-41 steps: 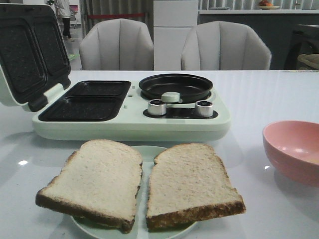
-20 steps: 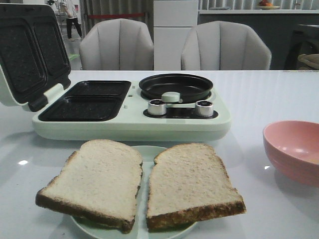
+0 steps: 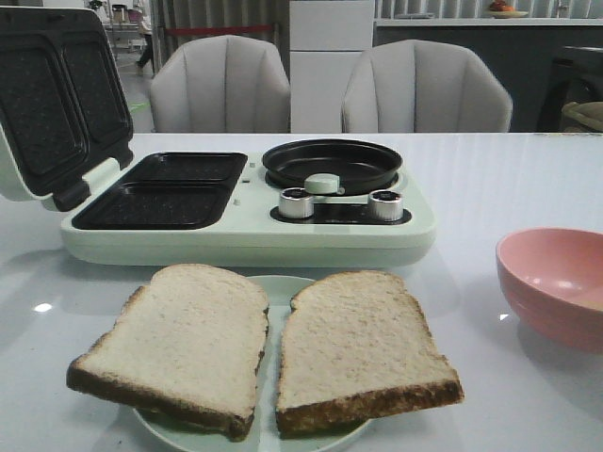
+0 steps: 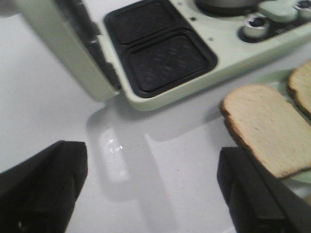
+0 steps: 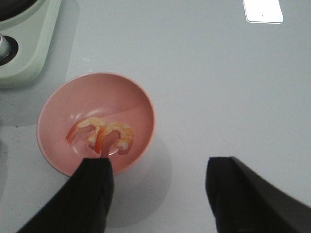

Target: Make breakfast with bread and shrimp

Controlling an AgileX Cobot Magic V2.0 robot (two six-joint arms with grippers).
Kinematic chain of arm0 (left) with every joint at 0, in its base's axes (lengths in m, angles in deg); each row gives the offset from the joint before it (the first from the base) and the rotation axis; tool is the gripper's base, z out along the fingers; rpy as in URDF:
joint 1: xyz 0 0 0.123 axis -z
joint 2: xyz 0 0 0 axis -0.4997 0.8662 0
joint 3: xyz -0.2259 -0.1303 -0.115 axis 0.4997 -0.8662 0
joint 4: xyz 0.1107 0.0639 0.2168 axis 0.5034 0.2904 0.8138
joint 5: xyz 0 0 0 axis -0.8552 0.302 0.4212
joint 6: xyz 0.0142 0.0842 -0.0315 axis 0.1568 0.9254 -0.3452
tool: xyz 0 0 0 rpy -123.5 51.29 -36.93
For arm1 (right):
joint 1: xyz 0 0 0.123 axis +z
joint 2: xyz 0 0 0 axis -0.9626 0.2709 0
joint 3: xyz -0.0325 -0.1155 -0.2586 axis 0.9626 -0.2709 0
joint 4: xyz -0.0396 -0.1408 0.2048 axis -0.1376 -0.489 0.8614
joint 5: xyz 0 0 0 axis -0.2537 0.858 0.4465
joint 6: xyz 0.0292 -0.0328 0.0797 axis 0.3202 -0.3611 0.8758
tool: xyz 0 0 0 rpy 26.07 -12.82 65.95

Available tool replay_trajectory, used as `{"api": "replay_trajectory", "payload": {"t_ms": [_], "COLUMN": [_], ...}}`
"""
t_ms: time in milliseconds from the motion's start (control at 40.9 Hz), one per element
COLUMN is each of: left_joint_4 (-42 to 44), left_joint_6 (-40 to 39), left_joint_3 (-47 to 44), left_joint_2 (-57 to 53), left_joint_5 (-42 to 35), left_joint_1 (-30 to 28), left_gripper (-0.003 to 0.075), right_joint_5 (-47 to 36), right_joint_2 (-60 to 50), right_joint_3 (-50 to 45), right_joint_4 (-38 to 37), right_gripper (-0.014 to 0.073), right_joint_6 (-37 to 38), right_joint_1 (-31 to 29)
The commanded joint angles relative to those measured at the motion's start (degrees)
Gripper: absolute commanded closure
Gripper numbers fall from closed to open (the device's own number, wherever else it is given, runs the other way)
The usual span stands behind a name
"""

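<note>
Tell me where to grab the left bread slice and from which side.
Grip the left bread slice at its outer left edge, which overhangs the plate and leaves room for a finger beneath. Come in low from the left with the open left gripper; the other slice blocks the inner edge.

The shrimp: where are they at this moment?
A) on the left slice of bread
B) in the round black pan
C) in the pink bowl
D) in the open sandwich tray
C: in the right wrist view two curled orange shrimp lie inside the pink bowl.
</note>
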Motion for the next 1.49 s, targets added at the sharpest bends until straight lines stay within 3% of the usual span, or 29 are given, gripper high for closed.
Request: {"api": "replay_trajectory", "payload": {"t_ms": [0, 196, 318, 392, 636, 856, 1199, 1395, 1468], "left_joint_4": [2.1, 16.0, 23.3, 29.5, 60.3, 87.5, 100.9, 102.8, 103.2], "left_joint_6": [4.3, 4.4, 2.3, -2.8, -27.5, -51.7, -63.0, -63.4, -63.5], "left_joint_3": [1.5, -2.2, -5.5, -6.0, -6.0, -5.9, -3.1, -1.7, -1.6], "left_joint_2": [2.3, 6.7, 10.5, 13.5, 25.8, 34.3, 45.2, 49.7, 50.2], "left_joint_5": [-4.8, -5.0, -8.1, -9.4, -9.3, -4.4, 2.0, 6.2, 6.0], "left_joint_1": [8.3, 25.2, 33.0, 35.5, 39.8, 42.7, 42.9, 42.9, 42.9], "left_gripper": [0.0137, 0.0137, 0.0138, 0.0138, 0.0141, 0.0206, 0.0210, 0.0215, 0.0253], "right_joint_5": [-4.4, -4.4, -4.4, -4.4, -4.4, -4.4, -4.4, -4.4, -4.4], "right_joint_2": [0.1, 0.1, 0.1, 0.1, 0.1, 0.1, 0.1, 0.1, 0.1], "right_joint_3": [2.0, 2.0, 2.0, 2.0, 2.0, 2.0, 2.0, 2.0, 2.0], "right_joint_4": [-0.5, -0.5, -0.5, -0.5, -0.5, -0.5, -0.5, -0.5, -0.5], "right_gripper": [0.0068, 0.0068, 0.0068, 0.0068, 0.0068, 0.0068, 0.0068, 0.0068, 0.0068], "right_joint_6": [-0.2, -0.2, -0.2, -0.2, -0.2, -0.2, -0.2, -0.2, -0.2], "right_joint_1": [-0.3, -0.3, -0.3, -0.3, -0.3, -0.3, -0.3, -0.3, -0.3]}}
